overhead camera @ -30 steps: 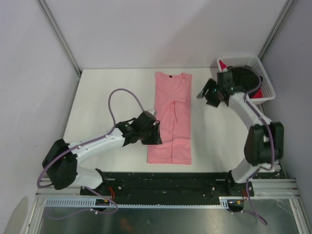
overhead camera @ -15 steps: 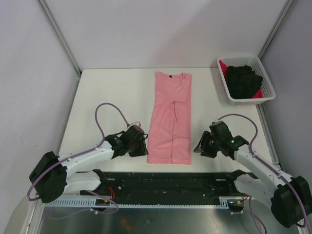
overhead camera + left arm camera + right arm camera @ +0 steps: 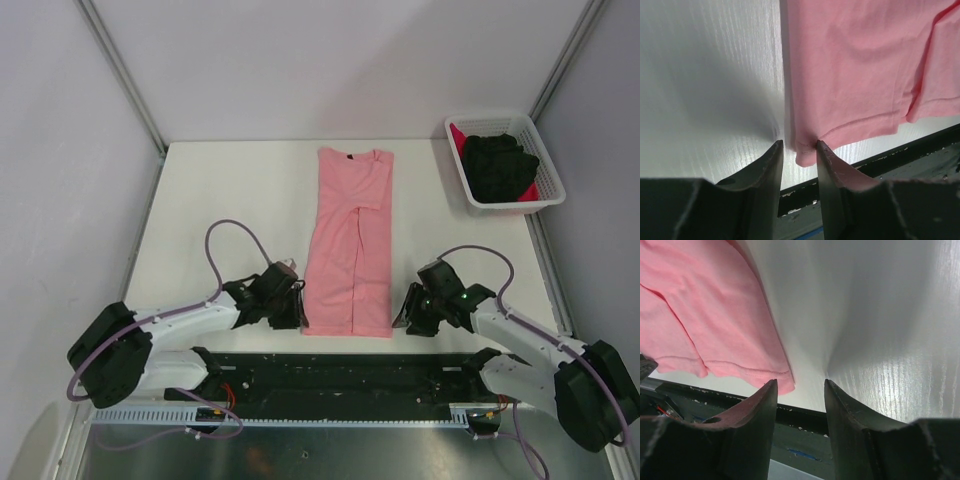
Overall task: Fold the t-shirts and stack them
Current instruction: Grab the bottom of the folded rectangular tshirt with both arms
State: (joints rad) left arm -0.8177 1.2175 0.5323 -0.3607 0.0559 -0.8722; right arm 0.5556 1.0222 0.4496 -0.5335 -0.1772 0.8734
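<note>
Pink t-shirt's [image 3: 352,250] near corners: left tool [image 3: 799,146] straddling, right tool [image 3: 800,383] just beside.

3 t-shirts [image 3: 350,250], 1 basket [image 3: 515,206], 2 arms [image 3: 185,321]

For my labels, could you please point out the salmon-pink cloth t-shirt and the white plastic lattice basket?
Salmon-pink cloth t-shirt [image 3: 350,250]: top view, middle.
White plastic lattice basket [image 3: 520,205]: top view, near rim.

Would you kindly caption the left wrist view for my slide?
Left gripper, open, straddles a corner of the pink shirt on the table.
</note>
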